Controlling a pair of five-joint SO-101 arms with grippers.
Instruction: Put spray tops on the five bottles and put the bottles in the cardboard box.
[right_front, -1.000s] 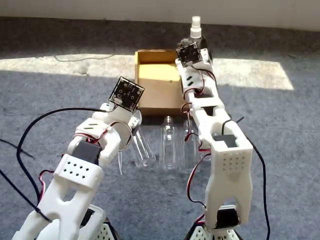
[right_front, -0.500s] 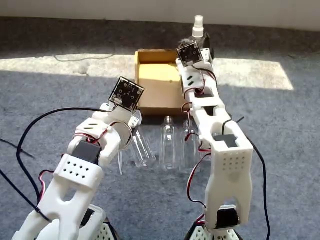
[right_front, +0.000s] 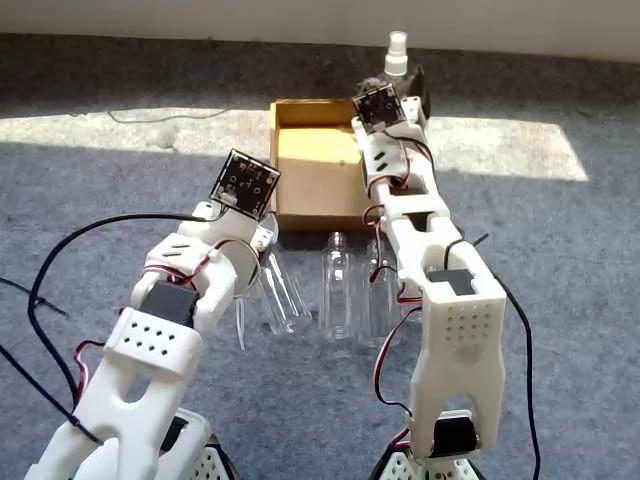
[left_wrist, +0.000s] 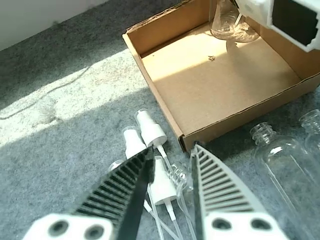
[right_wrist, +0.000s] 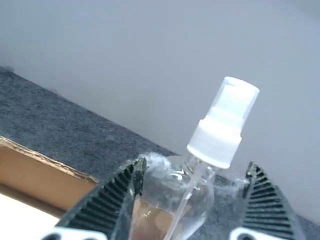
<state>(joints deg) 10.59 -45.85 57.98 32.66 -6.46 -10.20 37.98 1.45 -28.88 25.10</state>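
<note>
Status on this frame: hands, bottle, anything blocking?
Right hand open around capped bottle at far corner of cardboard box. Left hand open above loose spray tops. Uncapped bottles between arms, not blocking.

Grey carpet (right_front: 585, 270) covering the whole surface, a band of sunlight (right_front: 505, 150) lying across it farther back, a thin cord (right_front: 150, 116) trailing through that light, a pale wall (right_front: 200, 15) running behind.

The grey felt-covered tabletop (right_front: 570, 260) carries an open, shallow brown cardboard box (right_front: 312, 170). Clear plastic open-necked bottles (right_front: 337, 285) sit just before the box's near wall, and white spray tops (left_wrist: 152, 134) lie by its near-left corner.
</note>
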